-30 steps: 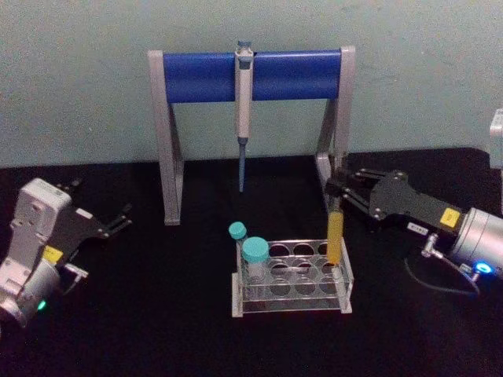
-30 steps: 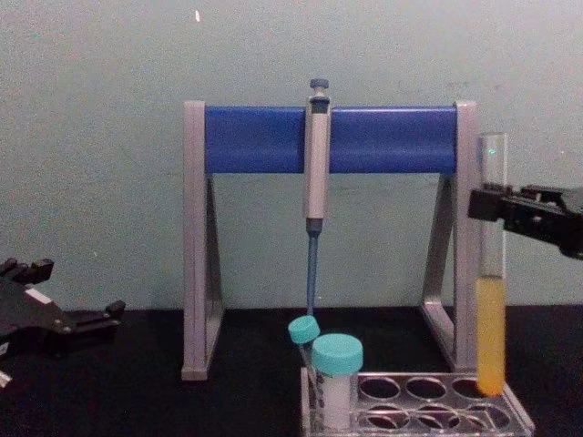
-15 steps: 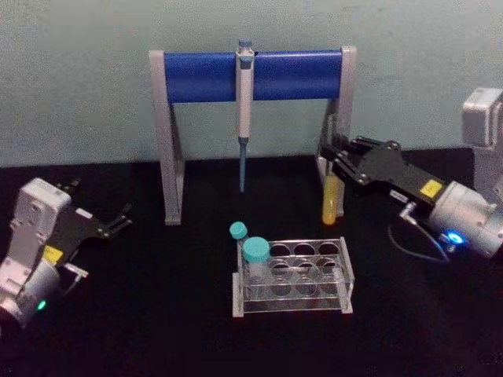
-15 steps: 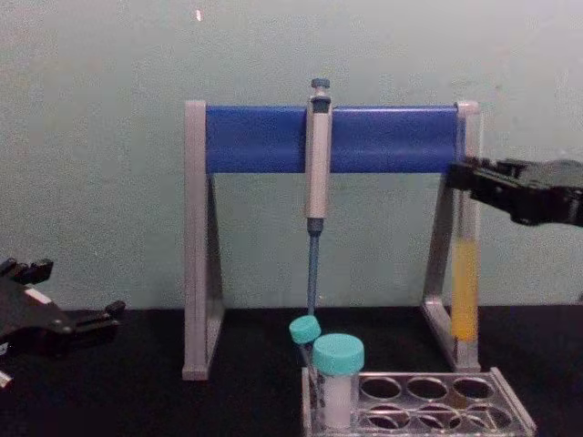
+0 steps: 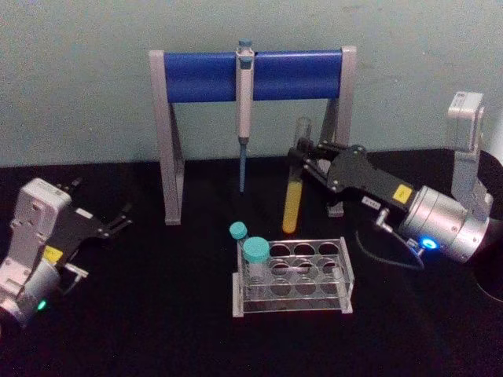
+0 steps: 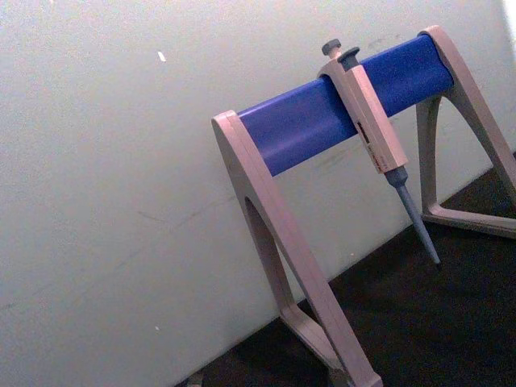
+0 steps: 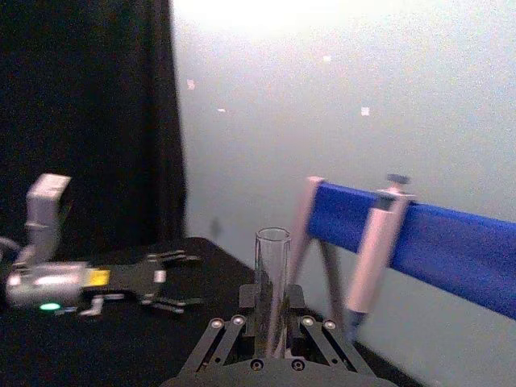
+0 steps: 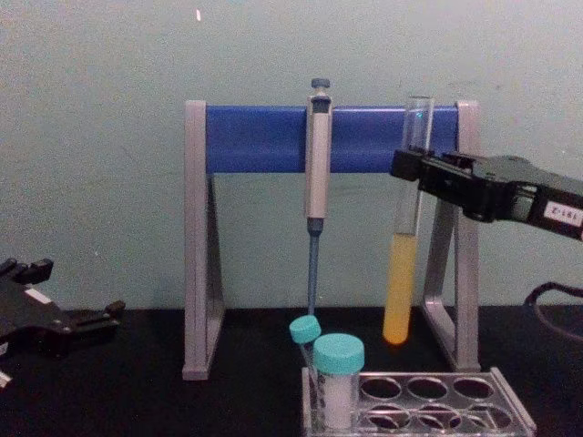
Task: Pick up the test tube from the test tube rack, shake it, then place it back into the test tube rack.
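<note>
The test tube [image 5: 294, 184] is a long clear glass tube with yellow liquid in its lower part. It hangs slightly tilted in the air, above and behind the test tube rack [image 5: 343, 292], and clear of it. My right gripper [image 5: 302, 156] is shut on the tube's upper part, below the open mouth. In the chest view the test tube [image 8: 404, 246] hangs in front of the blue bar, held by the right gripper [image 8: 412, 168] above the rack [image 8: 437, 405]. The right wrist view sees the tube [image 7: 272, 278] from the side. My left gripper [image 5: 119, 219] rests open at the far left.
A grey-and-blue pipette stand [image 5: 169, 141] with a hanging pipette [image 5: 244, 110] stands behind the rack. A teal-capped vial [image 5: 255, 259] and a small teal-capped tube [image 5: 238, 233] sit at the rack's left end. The black table runs back to a pale wall.
My right gripper has lifted the test tube out of the rack's right end and carried it leftward, from beside the stand's right leg toward the middle. The tube now tilts. The left arm is still.
</note>
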